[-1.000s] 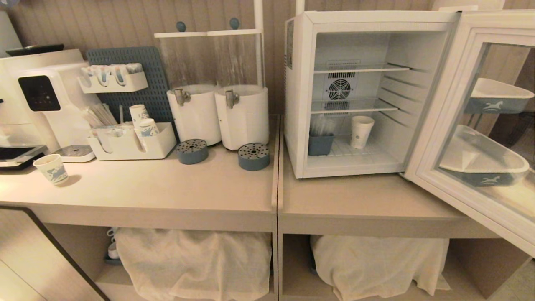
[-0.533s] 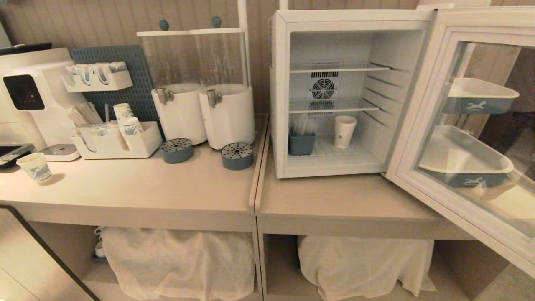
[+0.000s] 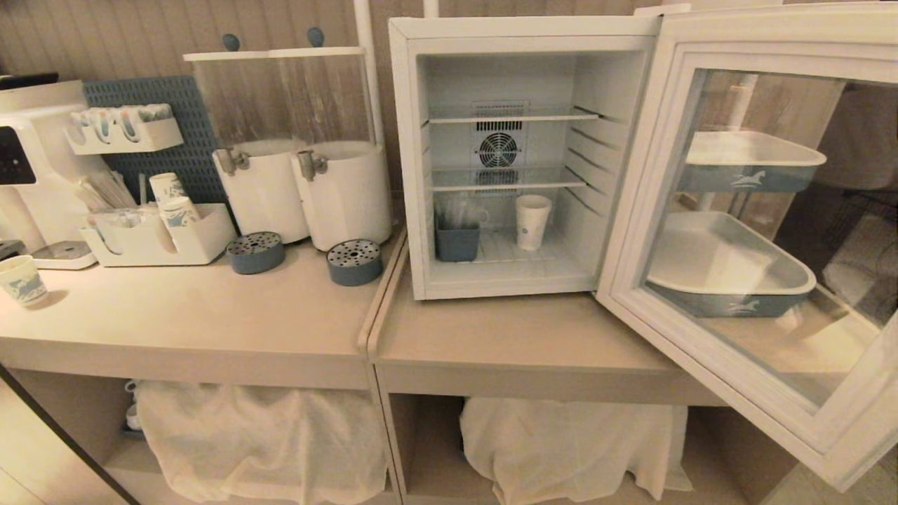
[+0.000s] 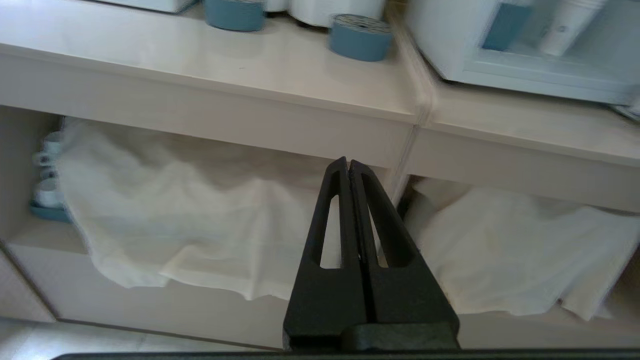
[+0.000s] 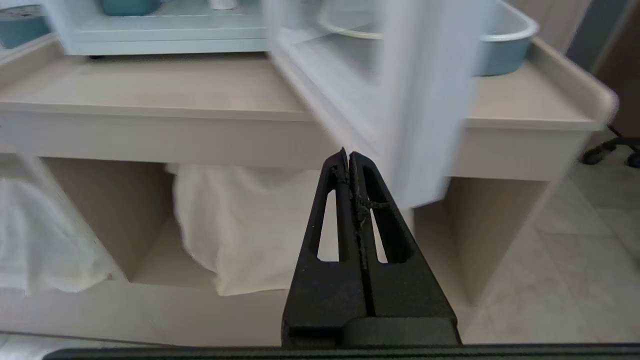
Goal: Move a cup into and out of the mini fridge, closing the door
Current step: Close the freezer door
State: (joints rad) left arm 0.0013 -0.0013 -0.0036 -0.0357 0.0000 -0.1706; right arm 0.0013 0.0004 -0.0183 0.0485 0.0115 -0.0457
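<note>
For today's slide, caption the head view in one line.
Mini fridge on the counter, door swung wide open, white paper cup standing on its floor beside a blue-grey bin.

Whole head view shifted left: camera swung right; mini fridge (image 3: 505, 161) now nearer centre, objects themselves unmoved.

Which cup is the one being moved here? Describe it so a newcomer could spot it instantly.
Find the white mini fridge on the right counter, its glass door swung open. On its floor, below both wire shelves, the cup stands upright, right of a blue-grey bin. It is plain white and the only cup inside; the others sit out on the left counter.
</note>
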